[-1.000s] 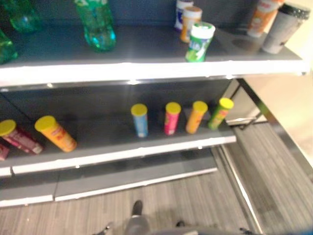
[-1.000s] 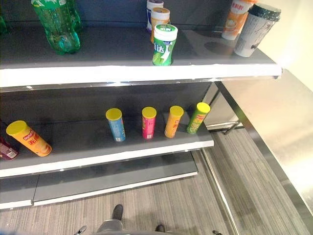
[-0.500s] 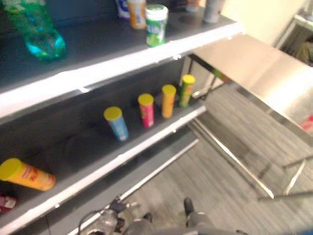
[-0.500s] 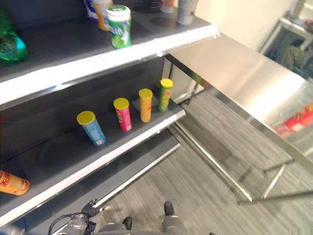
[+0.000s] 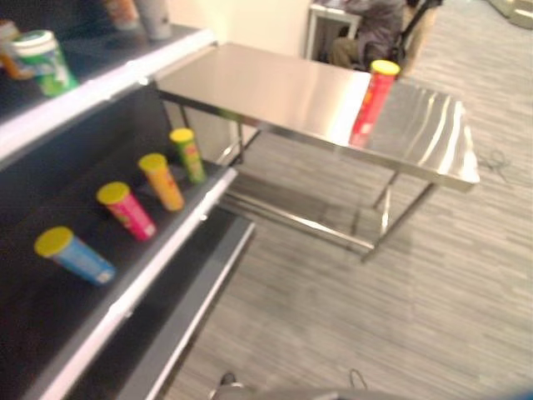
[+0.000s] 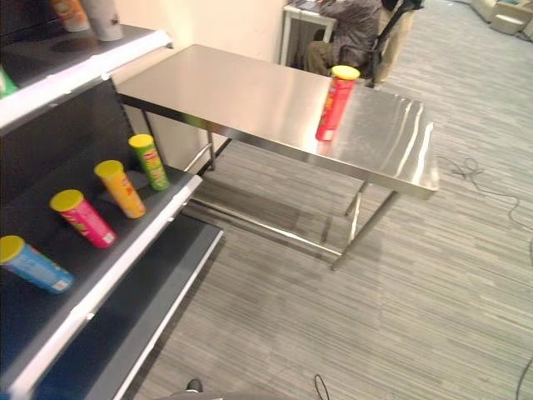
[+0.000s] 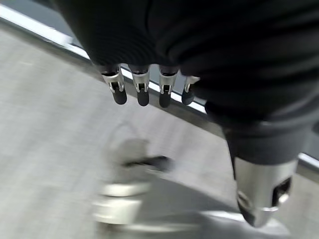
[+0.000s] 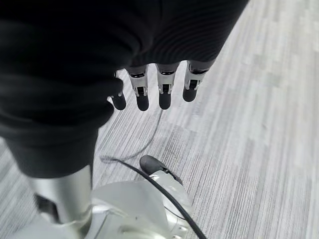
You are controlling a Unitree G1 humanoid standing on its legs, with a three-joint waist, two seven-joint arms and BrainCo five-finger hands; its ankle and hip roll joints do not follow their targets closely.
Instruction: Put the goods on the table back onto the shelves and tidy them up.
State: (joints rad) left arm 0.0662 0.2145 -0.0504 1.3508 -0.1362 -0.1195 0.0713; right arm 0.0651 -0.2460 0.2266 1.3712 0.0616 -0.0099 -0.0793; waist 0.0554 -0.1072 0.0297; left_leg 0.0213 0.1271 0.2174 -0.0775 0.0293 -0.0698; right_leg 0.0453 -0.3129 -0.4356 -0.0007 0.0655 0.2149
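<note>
A tall red can with a yellow lid (image 5: 371, 100) stands upright on the steel table (image 6: 250, 92), near its front edge, right of the middle. To the left are the dark shelves (image 5: 125, 292). On the middle shelf a green can (image 5: 188, 154), an orange can (image 5: 161, 181), a pink can (image 5: 125, 210) and a blue can (image 5: 73, 254) stand in a row. My left hand (image 7: 141, 89) hangs over the floor by the shelf's base, fingers relaxed and holding nothing. My right hand (image 8: 149, 92) hangs over the striped floor, open and empty too.
The upper shelf carries a green-and-white tub (image 5: 46, 62) and a grey cup (image 5: 154, 17). A person (image 6: 341, 29) sits beyond the table's far edge. Grey striped floor (image 6: 400, 292) spreads between the shelves and the table.
The camera has swung to the right: the shelves slid to the picture's left and the steel table with the red can came fully into view. The goods themselves have not moved.
</note>
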